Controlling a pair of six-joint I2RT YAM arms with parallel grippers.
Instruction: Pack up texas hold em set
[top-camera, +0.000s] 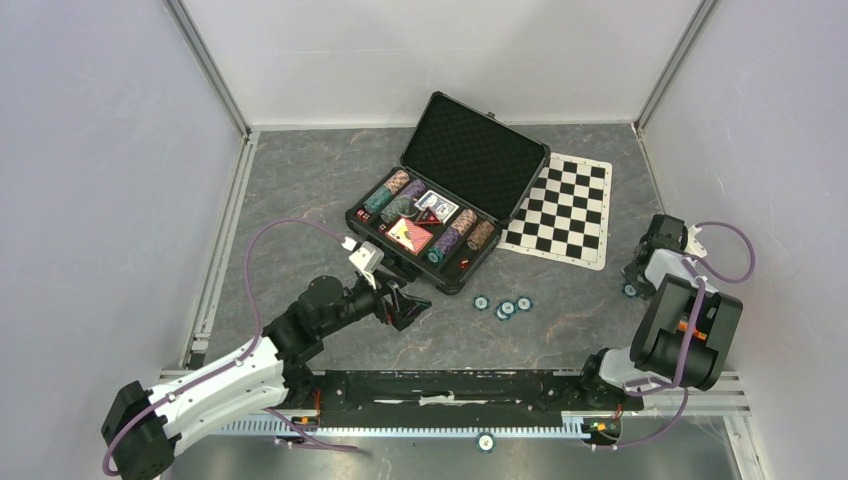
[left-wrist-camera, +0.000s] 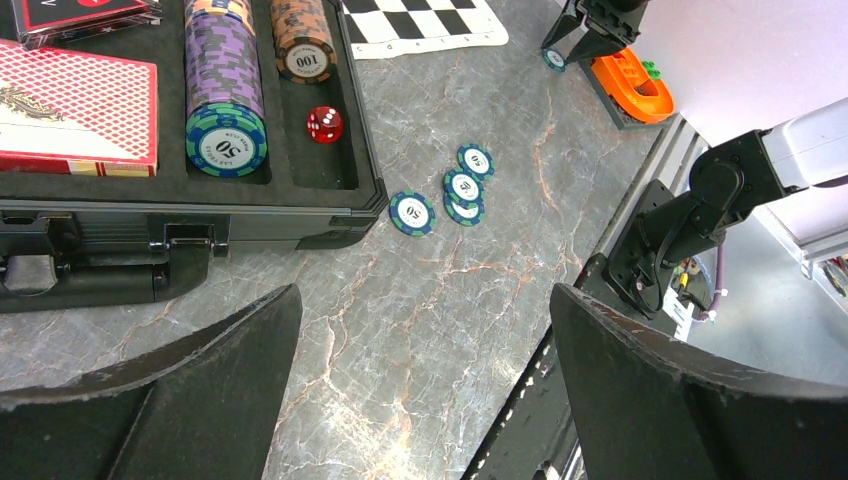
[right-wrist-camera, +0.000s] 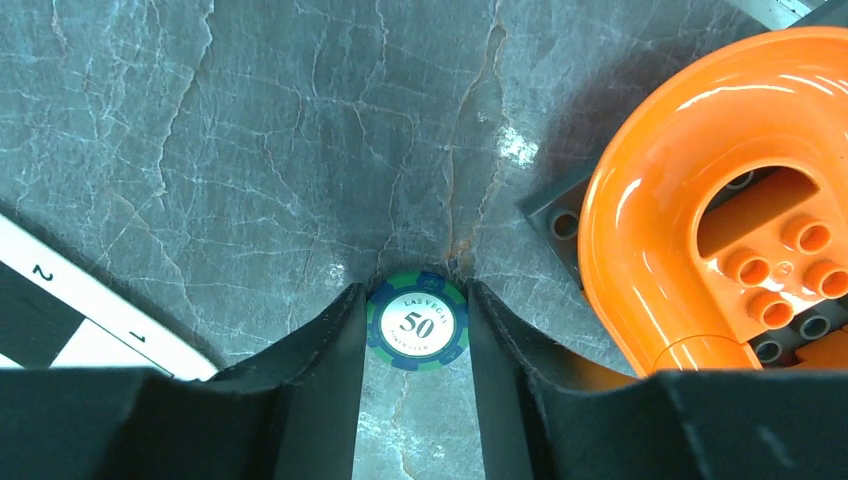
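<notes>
Chip (right-wrist-camera: 417, 323) lying well right of the case (top-camera: 475, 155), beyond the mat (top-camera: 560, 210): my right pincer (right-wrist-camera: 415, 292) is pinching it edge to edge; my left pincer (left-wrist-camera: 425, 295) is hovering wide open before the case's front.

Black-and-white chequered flat mat (top-camera: 562, 212) lying on grey marbled table surface (top-camera: 300, 170), with orange curved plastic piece (right-wrist-camera: 650, 190) on dark grey studded plate (right-wrist-camera: 558, 216) apart from it.

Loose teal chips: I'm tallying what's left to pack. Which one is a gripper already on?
The lone chip beside the orange piece, pinched by the right gripper; the clustered chips by the case lie untouched.
</notes>
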